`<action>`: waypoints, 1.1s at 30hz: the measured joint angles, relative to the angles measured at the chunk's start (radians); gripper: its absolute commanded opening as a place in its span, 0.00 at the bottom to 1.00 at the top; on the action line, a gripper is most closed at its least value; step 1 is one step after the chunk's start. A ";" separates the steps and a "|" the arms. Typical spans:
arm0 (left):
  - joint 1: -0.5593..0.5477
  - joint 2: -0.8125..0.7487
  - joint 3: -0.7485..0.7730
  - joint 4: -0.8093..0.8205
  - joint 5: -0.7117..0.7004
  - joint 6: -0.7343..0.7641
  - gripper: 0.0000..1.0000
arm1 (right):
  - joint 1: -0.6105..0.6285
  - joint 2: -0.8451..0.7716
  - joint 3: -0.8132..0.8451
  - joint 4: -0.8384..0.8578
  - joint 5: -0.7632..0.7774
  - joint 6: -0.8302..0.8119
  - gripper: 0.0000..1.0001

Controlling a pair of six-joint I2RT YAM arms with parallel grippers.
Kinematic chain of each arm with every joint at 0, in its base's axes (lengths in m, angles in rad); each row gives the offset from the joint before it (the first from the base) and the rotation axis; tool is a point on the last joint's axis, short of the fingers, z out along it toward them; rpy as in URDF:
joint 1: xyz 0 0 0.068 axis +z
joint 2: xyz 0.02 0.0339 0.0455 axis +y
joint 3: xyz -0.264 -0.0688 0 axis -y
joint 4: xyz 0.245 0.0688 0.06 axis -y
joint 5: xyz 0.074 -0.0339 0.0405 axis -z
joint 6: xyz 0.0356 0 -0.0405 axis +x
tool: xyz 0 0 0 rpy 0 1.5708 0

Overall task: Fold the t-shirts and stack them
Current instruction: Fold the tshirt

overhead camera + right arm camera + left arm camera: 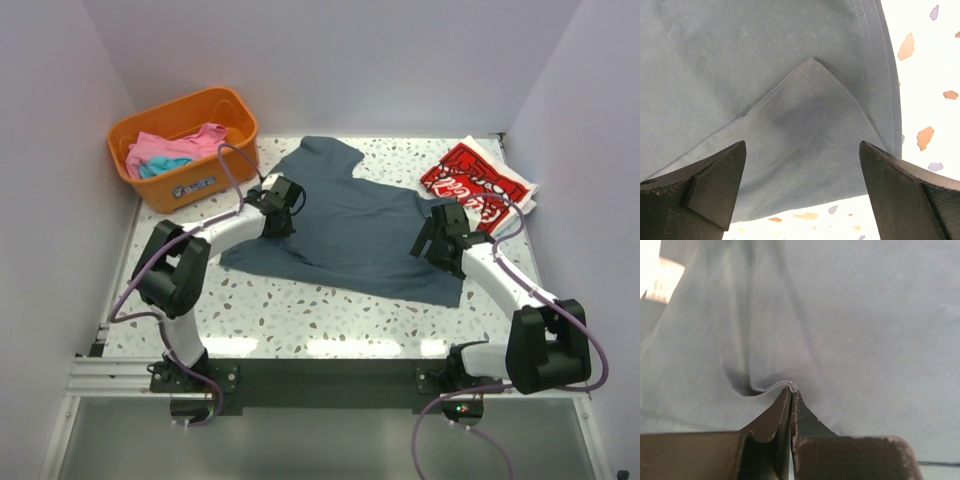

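The dark slate-blue t-shirt (355,228) lies spread across the middle of the table. My left gripper (278,215) is at its left edge, shut on a pinched fold of the blue cloth (775,387). My right gripper (437,243) hovers open over the shirt's right side, its fingers (715,187) wide apart above a folded-over corner (810,105) near the hem. A folded red t-shirt with white lettering (478,185) lies at the back right. Pink and turquoise shirts (170,150) sit in the orange basket.
The orange plastic basket (190,185) stands at the back left. White walls close the table in on the left, back and right. Speckled tabletop (300,310) shows in front of the blue shirt and beside its right edge (925,100).
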 measured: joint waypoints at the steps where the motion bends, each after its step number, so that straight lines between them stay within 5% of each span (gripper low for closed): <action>1: 0.000 0.010 0.017 0.006 0.003 0.019 0.00 | 0.000 -0.004 0.000 -0.001 0.000 0.000 0.99; 21: -0.090 0.234 0.256 0.101 0.037 0.316 0.00 | 0.000 -0.014 -0.005 -0.012 0.001 -0.008 0.99; 27: -0.111 0.269 0.291 0.100 0.035 0.346 0.08 | 0.000 -0.014 -0.006 -0.012 0.001 -0.009 0.99; 29: -0.111 0.277 0.301 0.100 0.036 0.356 0.16 | 0.000 -0.014 -0.006 -0.013 0.001 -0.011 0.99; 31: -0.112 0.286 0.317 0.100 0.040 0.367 0.34 | 0.000 -0.014 -0.006 -0.013 0.001 -0.015 0.99; 32: -0.112 0.289 0.325 0.100 0.043 0.372 0.63 | 0.000 -0.014 -0.006 -0.013 0.001 -0.016 0.98; 33: -0.112 0.291 0.334 0.098 0.045 0.380 0.79 | 0.000 -0.014 -0.006 -0.014 0.001 -0.019 0.99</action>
